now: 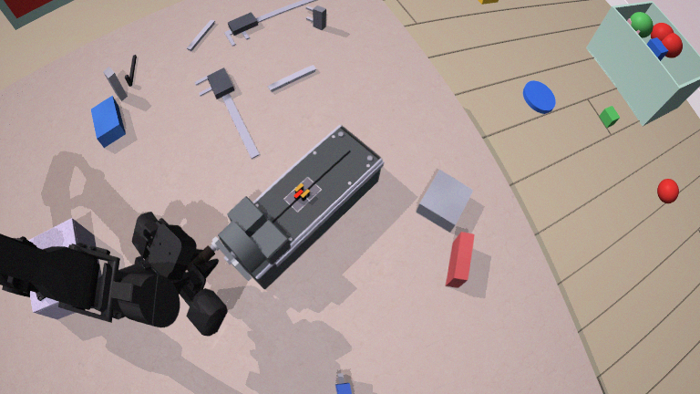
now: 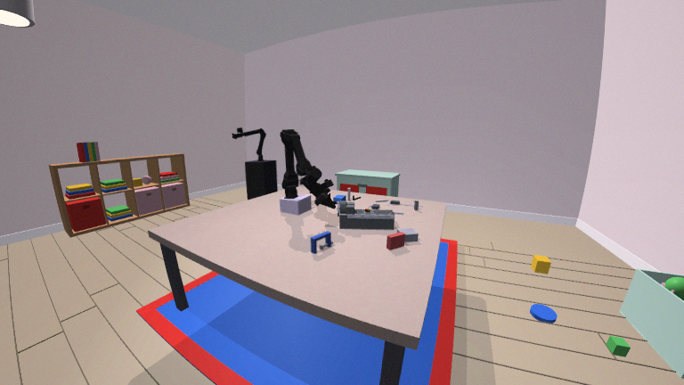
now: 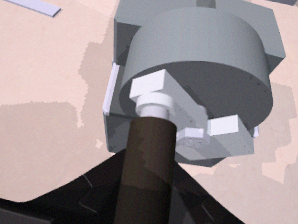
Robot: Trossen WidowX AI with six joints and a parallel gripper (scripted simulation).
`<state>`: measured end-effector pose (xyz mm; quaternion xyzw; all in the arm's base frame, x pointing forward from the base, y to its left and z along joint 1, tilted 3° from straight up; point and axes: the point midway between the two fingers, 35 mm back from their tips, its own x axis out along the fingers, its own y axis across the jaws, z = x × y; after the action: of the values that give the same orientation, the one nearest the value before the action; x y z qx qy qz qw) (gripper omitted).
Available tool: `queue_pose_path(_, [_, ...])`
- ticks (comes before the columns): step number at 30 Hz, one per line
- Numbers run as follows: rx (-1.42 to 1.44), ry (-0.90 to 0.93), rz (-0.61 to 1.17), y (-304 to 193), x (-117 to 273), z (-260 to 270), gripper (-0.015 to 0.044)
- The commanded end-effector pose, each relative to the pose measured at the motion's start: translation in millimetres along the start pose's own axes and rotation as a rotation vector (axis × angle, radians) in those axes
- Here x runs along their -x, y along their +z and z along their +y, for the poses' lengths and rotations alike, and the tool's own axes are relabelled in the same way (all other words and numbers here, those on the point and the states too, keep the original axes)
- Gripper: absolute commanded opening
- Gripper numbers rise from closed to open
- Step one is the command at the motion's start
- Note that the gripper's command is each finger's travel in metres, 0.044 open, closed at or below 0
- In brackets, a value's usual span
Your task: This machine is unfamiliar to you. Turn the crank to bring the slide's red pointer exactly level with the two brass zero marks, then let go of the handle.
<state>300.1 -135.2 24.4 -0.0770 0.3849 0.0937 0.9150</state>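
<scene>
The grey machine (image 1: 333, 188) (image 2: 367, 221) stands on the table. Its round drum (image 1: 240, 246) (image 3: 200, 45) carries a pale crank arm (image 3: 182, 110) with a brown handle (image 1: 205, 253) (image 3: 147, 165). My gripper (image 1: 201, 259) (image 2: 334, 206) (image 3: 145, 161) is shut on that handle; the fingertips are partly hidden behind it in the wrist view. On the deck, the red pointer (image 1: 298, 194) sits close to two brass marks, one mark (image 1: 299, 187) on one side of the slot and the other mark (image 1: 305, 193) opposite. The pointer appears slightly offset from their line, toward the drum.
A grey block (image 1: 445, 198) and a red block (image 1: 459, 259) lie beyond the machine. A blue block (image 1: 108, 119), a forked tool (image 1: 221, 82) and metal bars lie on its other side. A blue bracket (image 2: 320, 236) stands near the table's front. The arm's pale base block (image 2: 295, 204) is behind.
</scene>
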Motion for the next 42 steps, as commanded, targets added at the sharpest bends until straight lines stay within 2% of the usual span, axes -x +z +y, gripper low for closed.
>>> queue_pose_path(1, [-0.009, 0.022, 0.012, -4.4, -4.6, 6.9, 0.0])
queue_pose_path(42, [-0.009, 0.022, 0.012, -9.5, -10.5, 9.9, 0.0])
